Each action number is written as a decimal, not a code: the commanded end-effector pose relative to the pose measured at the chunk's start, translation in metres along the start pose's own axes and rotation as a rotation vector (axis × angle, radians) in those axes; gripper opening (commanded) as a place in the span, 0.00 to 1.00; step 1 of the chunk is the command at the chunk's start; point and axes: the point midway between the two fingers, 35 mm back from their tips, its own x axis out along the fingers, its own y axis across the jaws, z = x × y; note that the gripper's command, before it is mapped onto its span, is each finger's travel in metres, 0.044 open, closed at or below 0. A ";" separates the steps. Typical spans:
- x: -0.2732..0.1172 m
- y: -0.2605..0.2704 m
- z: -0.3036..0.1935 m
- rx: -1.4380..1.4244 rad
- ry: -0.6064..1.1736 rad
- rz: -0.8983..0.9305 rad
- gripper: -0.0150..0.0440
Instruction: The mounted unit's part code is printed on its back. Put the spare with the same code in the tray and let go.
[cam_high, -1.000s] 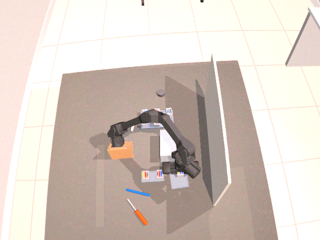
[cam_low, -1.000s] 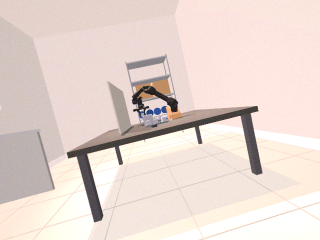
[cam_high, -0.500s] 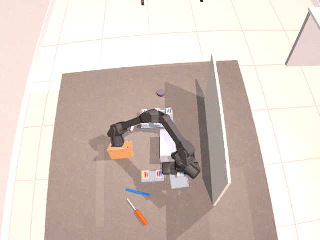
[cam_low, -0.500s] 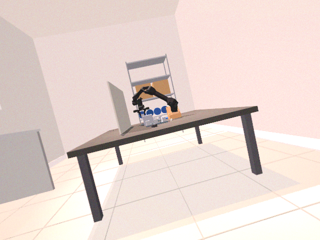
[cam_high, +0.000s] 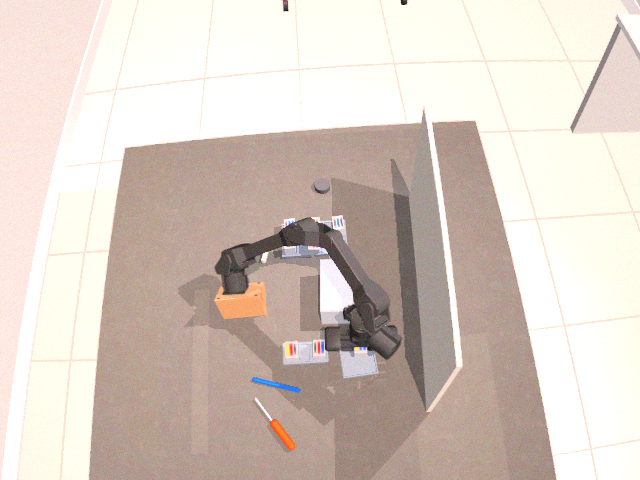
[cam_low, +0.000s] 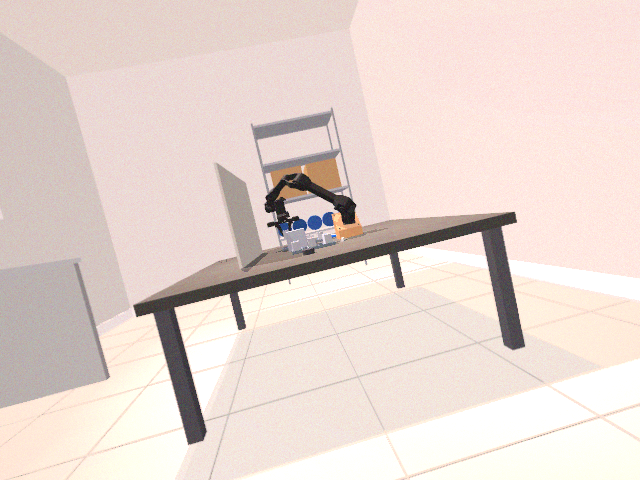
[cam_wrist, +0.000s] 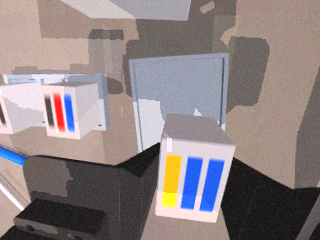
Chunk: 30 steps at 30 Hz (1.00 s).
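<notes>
Tool (cam_wrist: 192, 200) clamped on white box-shaped spare (cam_wrist: 195, 167): label w/ yellow-blue-blue bars, no text. Flat grey square tray (cam_wrist: 177, 95) directly beneath; black-red-blue spare (cam_wrist: 67, 110) left of tray.

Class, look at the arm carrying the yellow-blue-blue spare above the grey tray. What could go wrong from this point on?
1. The spare hangs near the tray's lower edge in the wrist view; released now, it might land on the rim or tip out.
2. The black-red-blue spare sits close beside the tray, so a sideways drift of the gripper could knock it.
</notes>
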 end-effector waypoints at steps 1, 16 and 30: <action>0.003 0.001 0.000 0.008 -0.004 -0.001 0.25; 0.015 0.001 0.001 0.007 -0.005 -0.001 0.25; 0.026 0.002 0.002 0.007 -0.006 -0.001 0.25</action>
